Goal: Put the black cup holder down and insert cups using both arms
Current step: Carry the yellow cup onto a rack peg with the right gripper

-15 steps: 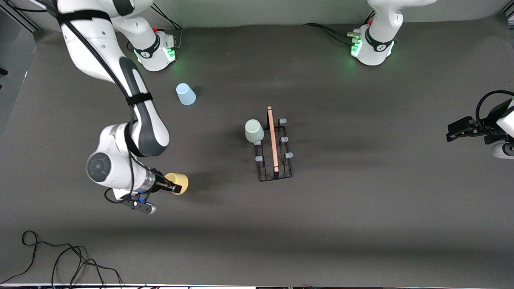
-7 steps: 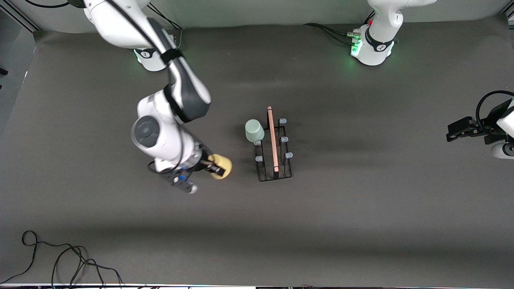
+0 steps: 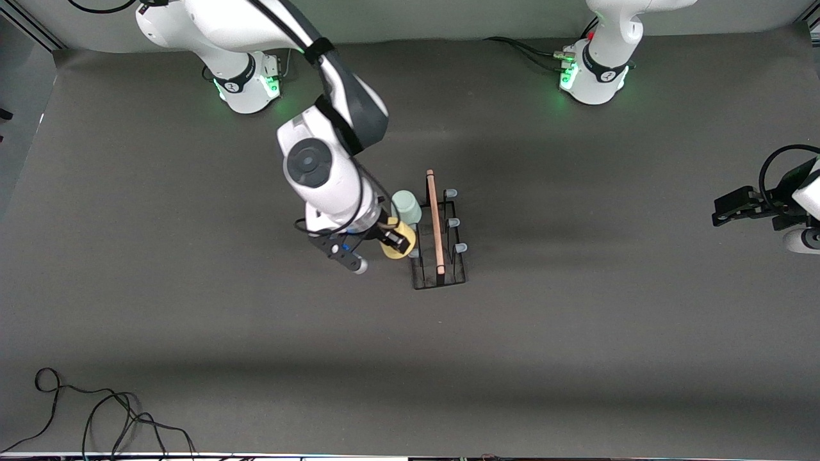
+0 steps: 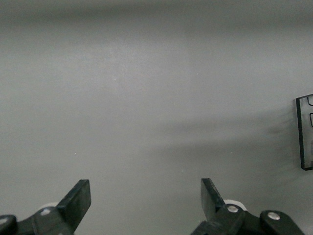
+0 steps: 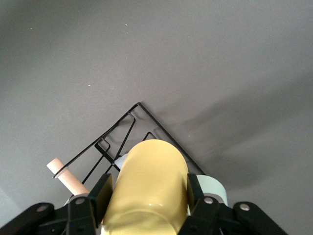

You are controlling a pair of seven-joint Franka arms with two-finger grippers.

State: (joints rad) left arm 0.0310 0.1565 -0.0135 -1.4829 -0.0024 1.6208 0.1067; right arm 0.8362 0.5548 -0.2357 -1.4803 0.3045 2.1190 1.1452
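R gripper (image 3: 398, 242): centre of the front view, over the bench (image 3: 576, 352) at the rack's side twd the right arm's end; fingers (image 5: 101, 192) closed on the yellow cup (image 3: 394, 246), one pressed to each side of it.
Yellow cup: held up in the air, just beside the black cup holder (image 3: 438, 238), by its mid pegs.
Black cup holder: stood upright at frame centre, wooden rod handle (image 3: 435, 221) on top.
Pale green cup (image 3: 405, 207): hung upside down on a peg, just above the yellow cup in the frame.
L gripper (image 3: 730, 210): at the right edge of the frame, waiting; fingers (image 4: 77, 200) spread wide, nothing held betw. them.
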